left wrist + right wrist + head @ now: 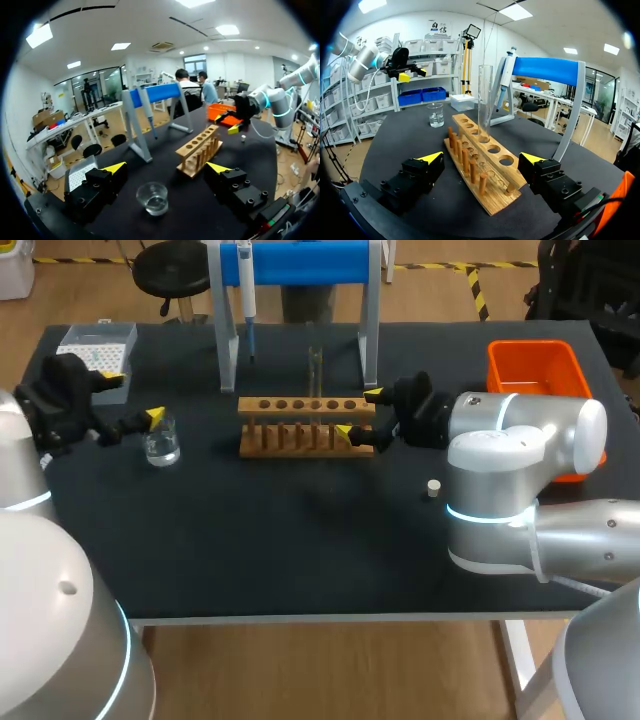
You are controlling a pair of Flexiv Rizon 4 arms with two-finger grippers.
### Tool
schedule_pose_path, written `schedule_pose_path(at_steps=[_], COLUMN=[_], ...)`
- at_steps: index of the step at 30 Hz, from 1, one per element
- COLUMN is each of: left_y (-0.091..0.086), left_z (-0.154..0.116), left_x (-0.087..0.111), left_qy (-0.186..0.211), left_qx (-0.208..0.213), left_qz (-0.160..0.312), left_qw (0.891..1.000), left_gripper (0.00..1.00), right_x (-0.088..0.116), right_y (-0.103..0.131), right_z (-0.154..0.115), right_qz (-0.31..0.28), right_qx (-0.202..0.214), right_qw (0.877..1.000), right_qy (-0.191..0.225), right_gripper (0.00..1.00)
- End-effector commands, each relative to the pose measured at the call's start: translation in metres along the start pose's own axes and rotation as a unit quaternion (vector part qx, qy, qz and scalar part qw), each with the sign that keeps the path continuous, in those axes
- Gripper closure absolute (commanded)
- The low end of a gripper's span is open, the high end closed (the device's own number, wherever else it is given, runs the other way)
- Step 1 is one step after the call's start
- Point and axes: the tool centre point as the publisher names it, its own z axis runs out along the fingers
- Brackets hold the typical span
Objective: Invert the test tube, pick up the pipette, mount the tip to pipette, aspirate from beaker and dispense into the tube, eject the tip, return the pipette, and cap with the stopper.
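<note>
Black table [300, 550] under both arms. Left hand [167, 168] spread wide, gripping nothing; beaker [152, 197] of clear liquid standing on the table below and in front of its fingers, touching neither. Tip box [97, 345] beside that hand, at the table's far left corner. Right hand [482, 158] likewise spread wide and holding nothing, one yellow tip on each side of the near end of the wooden rack [492, 202], not closed on it. Test tube [484, 100] upright in a hole of the rack, further along from that hand. Behind the rack, blue stand [300, 262] with the pipette [246, 285] hanging from it, nozzle end down. Small pale stopper [433, 488] lying alone on the table in front of the right arm, orange bin [535, 365] at the far right.
</note>
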Motion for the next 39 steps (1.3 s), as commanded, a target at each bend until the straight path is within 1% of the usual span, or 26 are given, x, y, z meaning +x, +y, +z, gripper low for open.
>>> schedule_pose_path(at_steps=[1,3,8,10,16,17,25,26,31,33,39], left_y=[0.006,0.011,0.025,0.028,0.037,0.039,0.045,0.047,0.053,0.054,0.057], left_z=[-0.01,-0.014,-0.018,-0.018,-0.009,-0.006,0.02,0.024,0.037,0.042,0.064], left_x=[-0.021,-0.038,-0.081,-0.095,-0.138,-0.144,-0.186,-0.191,-0.214,-0.223,-0.243], left_qy=[-0.033,-0.047,-0.098,-0.102,-0.138,-0.139,-0.152,-0.155,-0.167,-0.173,-0.184], left_qx=[-0.002,0.004,-0.004,0.005,-0.002,-0.003,0.0,-0.006,-0.009,-0.001,-0.003], left_qz=[-0.013,-0.021,-0.036,-0.041,-0.054,-0.054,-0.065,-0.067,-0.078,-0.083,-0.091], left_qw=[0.999,0.999,0.995,0.994,0.989,0.989,0.986,0.986,0.983,0.981,0.979], left_gripper=[0.0,0.0,0.0,0.0,0.0,0.0,0.0,0.0,0.0,0.0,0.0], right_x=[0.001,0.001,0.001,0.001,0.001,0.001,0.001,0.001,0.001,0.001,0.001], right_y=[0.0,0.0,0.0,0.0,0.0,0.0,0.0,0.0,0.0,0.0,0.0], right_z=[-0.001,-0.001,-0.001,-0.001,-0.001,-0.001,-0.001,-0.001,-0.001,-0.001,-0.001], right_qz=[0.0,0.0,0.0,0.0,0.0,0.0,0.0,0.0,0.0,0.0,0.0], right_qx=[-0.001,-0.001,-0.001,-0.001,-0.001,-0.001,-0.001,-0.001,-0.001,-0.001,-0.001], right_qw=[1.0,1.0,1.0,1.0,1.0,1.0,1.0,1.0,1.0,1.0,1.0], right_qy=[-0.001,-0.001,-0.001,-0.001,-0.001,-0.001,-0.001,-0.001,-0.001,-0.001,-0.001], right_gripper=[0.0,0.0,0.0,0.0,0.0,0.0,0.0,0.0,0.0,0.0,0.0])
